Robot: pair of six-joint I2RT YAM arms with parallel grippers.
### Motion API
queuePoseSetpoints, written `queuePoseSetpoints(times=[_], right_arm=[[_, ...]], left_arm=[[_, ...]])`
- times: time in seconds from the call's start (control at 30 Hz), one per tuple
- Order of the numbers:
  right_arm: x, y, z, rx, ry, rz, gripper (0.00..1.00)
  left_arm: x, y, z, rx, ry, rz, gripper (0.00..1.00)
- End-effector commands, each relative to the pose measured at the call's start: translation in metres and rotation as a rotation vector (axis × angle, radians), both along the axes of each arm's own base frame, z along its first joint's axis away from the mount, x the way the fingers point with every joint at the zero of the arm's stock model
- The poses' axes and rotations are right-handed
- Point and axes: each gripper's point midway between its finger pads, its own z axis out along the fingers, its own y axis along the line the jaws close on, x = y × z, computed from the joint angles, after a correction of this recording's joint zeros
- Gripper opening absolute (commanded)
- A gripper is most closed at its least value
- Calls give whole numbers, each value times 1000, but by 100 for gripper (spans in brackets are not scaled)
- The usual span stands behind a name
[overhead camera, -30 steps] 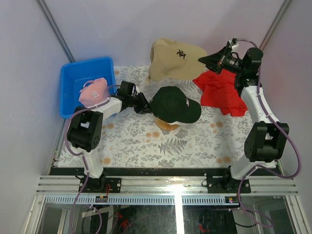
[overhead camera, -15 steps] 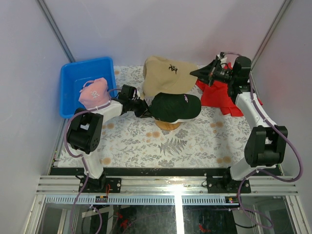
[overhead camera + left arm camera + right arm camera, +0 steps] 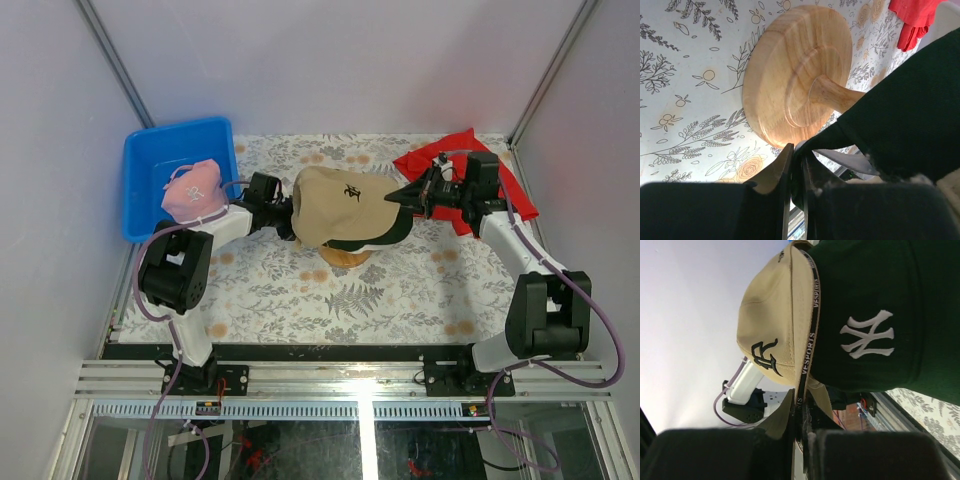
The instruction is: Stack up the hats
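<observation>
The tan cap (image 3: 335, 203) is draped over the green cap (image 3: 880, 315) just ahead of the right hand (image 3: 800, 412), which is clamped tight on its rim. The green cap's edge is pinched in the closed left hand (image 3: 796, 162), with the stand (image 3: 790, 85) just beyond.

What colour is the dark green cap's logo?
White; the dark green cap shows best in right wrist view.

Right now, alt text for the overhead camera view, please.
The right end effector holds the tan cap over the dark green cap on the wooden stand; the left end effector reaches under the tan cap's left side. A pink cap sits in the blue bin; a red cloth lies far right.
</observation>
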Motion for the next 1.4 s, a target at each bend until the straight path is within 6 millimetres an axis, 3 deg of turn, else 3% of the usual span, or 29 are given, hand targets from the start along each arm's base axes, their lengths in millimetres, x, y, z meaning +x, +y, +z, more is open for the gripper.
queuePoseSetpoints(times=[0.0, 0.2, 0.67, 1.1, 1.23, 1.37], right_arm=[[-20, -5, -10, -35, -14, 50, 0], [-8, -29, -20, -75, -25, -11, 0], [14, -32, -42, -76, -32, -87, 0], [45, -24, -6, -20, -118, -133, 0], [41, -27, -17, -84, -116, -131, 0], [31, -37, -40, -116, -59, -134, 0]], left_arm=[[9, -5, -1, 3, -35, -2, 8], [5, -5, -4, 3, -29, -7, 8], [2, -6, -10, 0, -14, -9, 6], [3, -13, -16, -2, -4, -17, 6], [4, -14, -17, -3, -2, -18, 6], [4, -14, -19, 0, -1, -21, 6]])
